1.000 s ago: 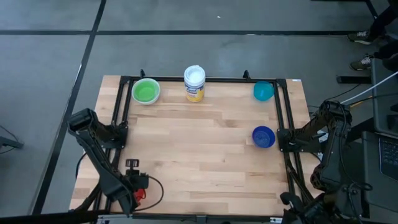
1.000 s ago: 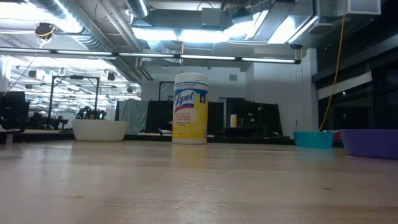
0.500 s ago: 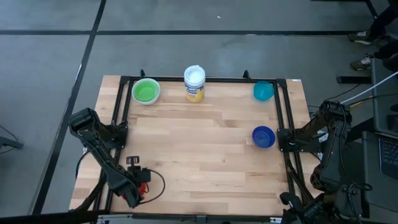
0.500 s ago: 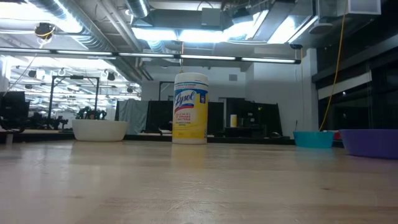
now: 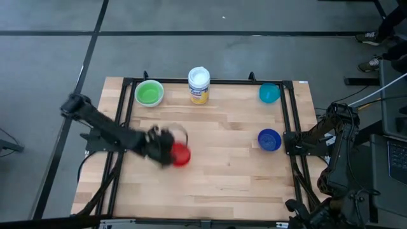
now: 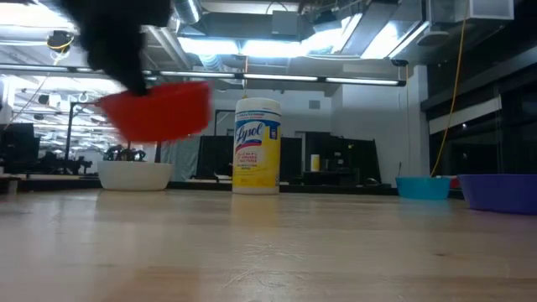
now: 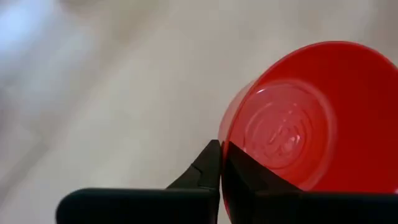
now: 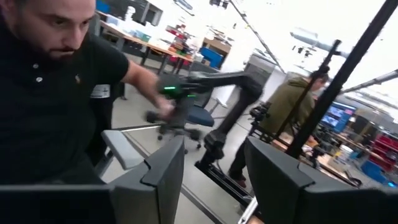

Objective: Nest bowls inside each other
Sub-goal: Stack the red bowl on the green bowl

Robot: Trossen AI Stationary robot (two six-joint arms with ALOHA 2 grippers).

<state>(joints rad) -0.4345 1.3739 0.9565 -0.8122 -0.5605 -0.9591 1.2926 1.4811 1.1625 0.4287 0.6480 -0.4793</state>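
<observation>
My left gripper (image 5: 164,151) is over the table's left middle, shut on a red bowl (image 5: 181,155) that hangs well above the wood (image 6: 155,109). The green bowl (image 5: 149,93), with a white rim around it, stands at the far left; the low view shows a white bowl wall (image 6: 134,174) there. The teal bowl (image 5: 269,93) stands at the far right. The dark blue bowl (image 5: 269,139) stands by the right edge. My right gripper (image 8: 211,180) waits open beyond the table's right edge, pointing level into the room. My left gripper pinches the red bowl's rim (image 7: 225,138), with one finger (image 7: 205,171) outside the wall and the other inside. The fingers slant down from the table's left. The bowl is lifted clear of the table and tilted, its inside turned toward the wrist.
An upright white-lidded jar with a yellow label (image 5: 199,84) stands at the far edge between the green and teal bowls. A black frame (image 5: 289,114) runs along the table's sides. A person in a black shirt (image 8: 50,93) shows in the room behind the right arm.
My left gripper has swung from the table's near left corner toward the middle and the far edge, rising and rolling. The red bowl has come with it and now hangs clear of the table, tilted.
</observation>
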